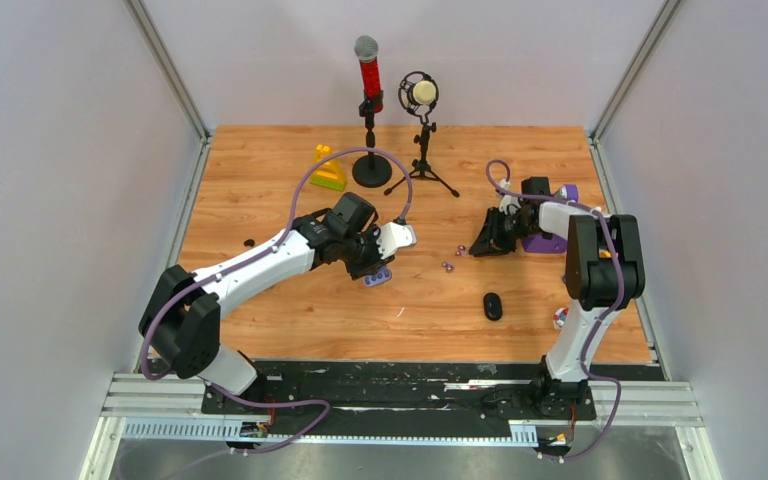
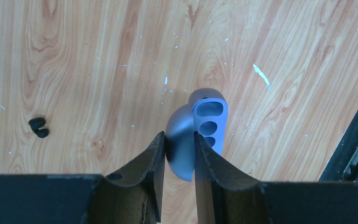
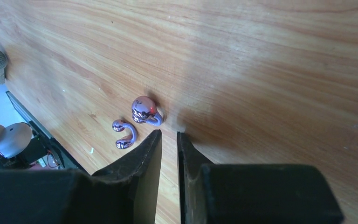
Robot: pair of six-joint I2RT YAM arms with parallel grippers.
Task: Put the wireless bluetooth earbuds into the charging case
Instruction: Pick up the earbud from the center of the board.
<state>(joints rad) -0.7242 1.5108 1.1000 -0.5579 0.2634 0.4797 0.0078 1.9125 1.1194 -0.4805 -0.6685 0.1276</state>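
Two arms over your table (image 1: 260,160): your left end effector (image 2: 179,136) pinches the open charging case (image 2: 209,116). Your right end effector (image 3: 168,135), jaws a narrow empty slit, sits just beside the purple earbuds (image 3: 144,111) on the table. Black earbuds (image 2: 38,127) lie apart from the case.

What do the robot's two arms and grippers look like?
The left arm and right arm have white tubular links and chunky black joints. A purple cable loops along each. The left gripper and right gripper have black, wedge-shaped fingers on black blocks.
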